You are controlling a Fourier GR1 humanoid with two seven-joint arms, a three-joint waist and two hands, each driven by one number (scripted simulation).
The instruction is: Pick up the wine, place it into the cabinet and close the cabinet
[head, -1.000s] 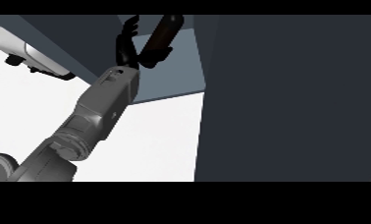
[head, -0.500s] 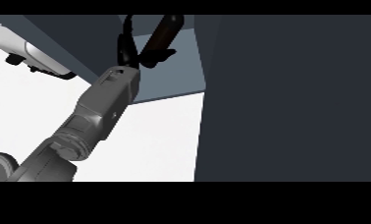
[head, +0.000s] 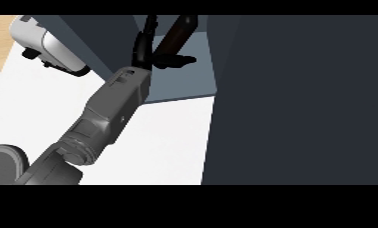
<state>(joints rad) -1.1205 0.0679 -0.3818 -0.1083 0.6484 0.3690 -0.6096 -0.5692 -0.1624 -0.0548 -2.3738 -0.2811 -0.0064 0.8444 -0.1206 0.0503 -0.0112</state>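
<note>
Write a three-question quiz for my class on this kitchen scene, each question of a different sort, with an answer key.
1. True or false: the wine bottle lies flat on the white counter.
2. Multiple choice: which hand is at the bottle? A. the left hand B. the right hand C. both hands
3. Fill in: the large dark panel filling the right of the view is the cabinet ____.

Key
1. False: it is tilted, raised in the cabinet opening.
2. A. The right hand does not show.
3. door, standing open.
</note>
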